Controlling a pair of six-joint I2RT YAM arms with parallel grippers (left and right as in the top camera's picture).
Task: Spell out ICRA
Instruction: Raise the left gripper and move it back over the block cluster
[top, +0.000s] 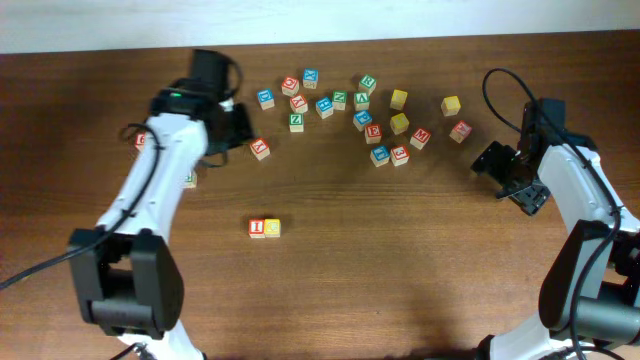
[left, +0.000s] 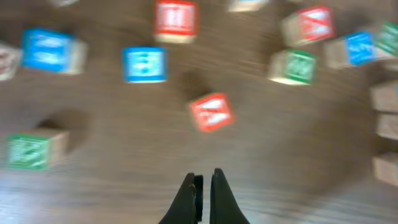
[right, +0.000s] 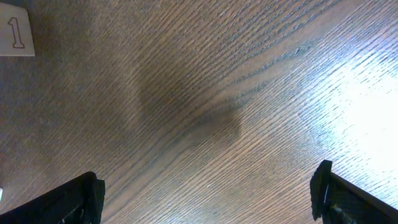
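Two letter blocks stand side by side at the table's middle: a red one (top: 257, 228) and a yellow one (top: 272, 228). Their letters are too small to read. My left gripper (top: 238, 126) is at the back left, just left of a red block (top: 260, 149). In the blurred left wrist view the jaws (left: 204, 177) are shut and empty, with that red block (left: 211, 112) ahead of them. My right gripper (top: 512, 178) is at the right, open and empty over bare wood (right: 208, 193).
Several loose red, blue, green and yellow letter blocks (top: 340, 100) are scattered along the back of the table. Two more blocks (top: 140, 140) (top: 189, 179) lie by the left arm. A pale block corner (right: 15, 34) shows at the top left of the right wrist view.
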